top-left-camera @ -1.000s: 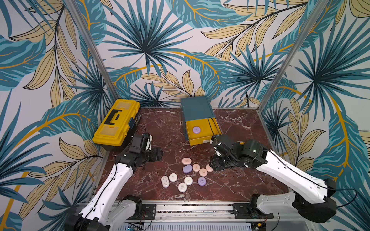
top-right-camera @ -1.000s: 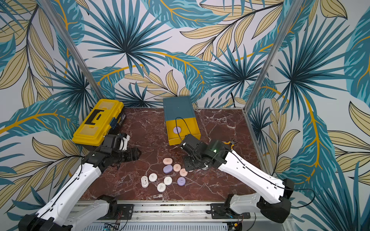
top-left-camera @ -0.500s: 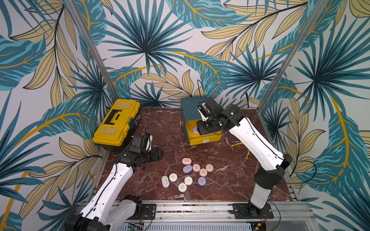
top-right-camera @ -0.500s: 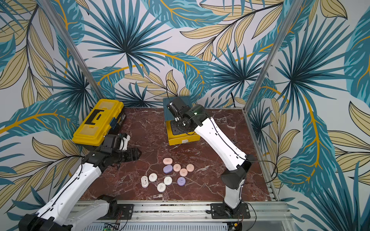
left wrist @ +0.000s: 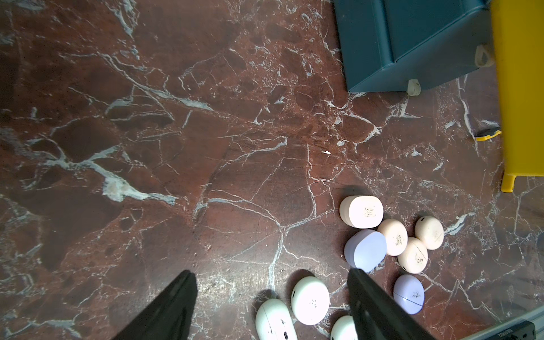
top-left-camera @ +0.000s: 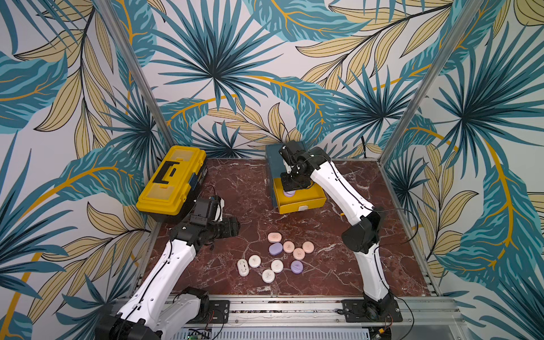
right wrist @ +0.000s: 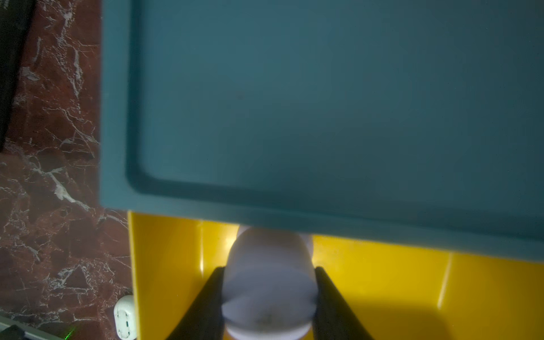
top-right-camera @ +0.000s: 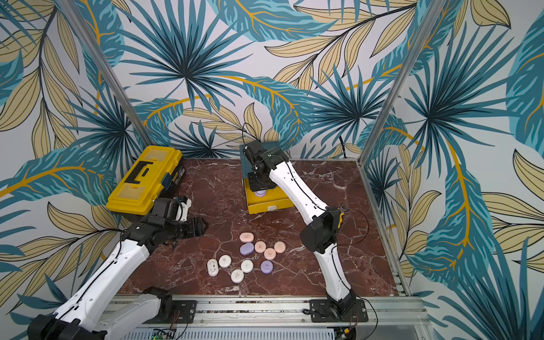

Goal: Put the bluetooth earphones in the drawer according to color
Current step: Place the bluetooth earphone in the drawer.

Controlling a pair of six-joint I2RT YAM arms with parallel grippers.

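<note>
Over the open yellow drawer [right wrist: 382, 279], the right gripper [right wrist: 269, 269] clamps a lilac earphone case [right wrist: 268, 297].

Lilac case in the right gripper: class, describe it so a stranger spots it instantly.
Find the teal cabinet at the back wall and its open yellow drawer. Over it the right gripper pinches the lilac case; two other lilac cases lie loose.
</note>
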